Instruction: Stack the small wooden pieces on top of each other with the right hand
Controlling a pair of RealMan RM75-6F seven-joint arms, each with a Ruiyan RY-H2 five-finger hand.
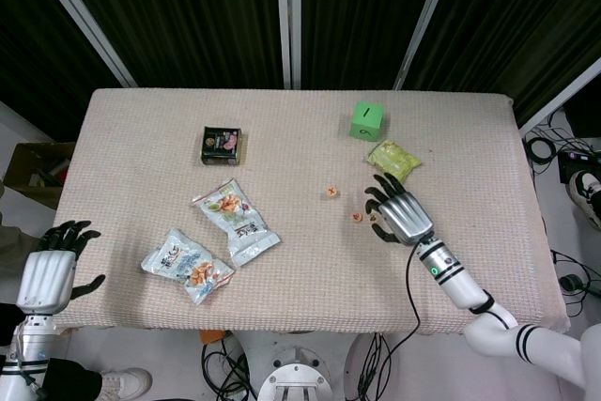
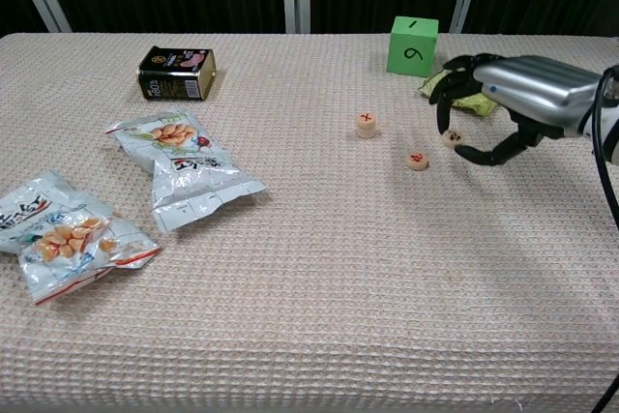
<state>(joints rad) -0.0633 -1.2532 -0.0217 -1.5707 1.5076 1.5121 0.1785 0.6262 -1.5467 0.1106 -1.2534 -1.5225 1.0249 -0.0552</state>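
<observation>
While the right hand (image 2: 488, 108) pinches one small round wooden piece (image 2: 451, 138) above the desk (image 2: 309, 268), two wooden pieces (image 2: 417, 161) with red marks lie beside it.

— What is reading clearly out there?
— The green cube (image 2: 414, 44) is showing a "1" on top and a "6" or "9" on its front face.
— And the small wooden pieces?
— One (image 2: 366, 123) is showing a red "X"; another (image 2: 417, 160) is carrying a red mark, too small to read.
</observation>
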